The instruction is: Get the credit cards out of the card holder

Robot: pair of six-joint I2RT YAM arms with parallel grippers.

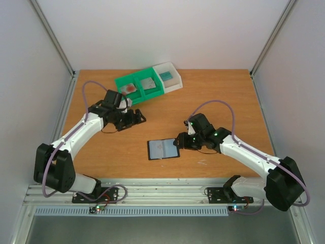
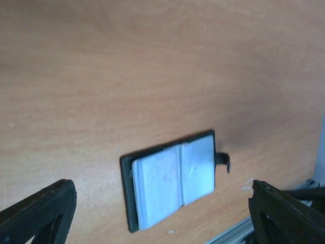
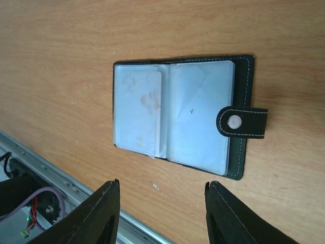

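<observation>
The card holder (image 1: pixel 163 149) lies open and flat on the table near the front middle, grey-blue pockets up. It also shows in the left wrist view (image 2: pixel 172 178) and the right wrist view (image 3: pixel 183 117), with its clasp tab (image 3: pixel 242 122) on one side. A pale credit card (image 3: pixel 144 101) with a red blotch sits in one pocket. Two more cards lie in the green bin, one with a red blotch (image 1: pixel 130 89). My left gripper (image 1: pixel 138 118) is open and empty, above and to the left of the holder. My right gripper (image 1: pixel 178 141) is open and empty by the holder's right edge.
A green bin (image 1: pixel 139 94) and a white bin (image 1: pixel 175 81) stand side by side at the back of the table. The table's front edge with a metal rail (image 1: pixel 167 188) runs just below the holder. White walls enclose the table on the sides and back.
</observation>
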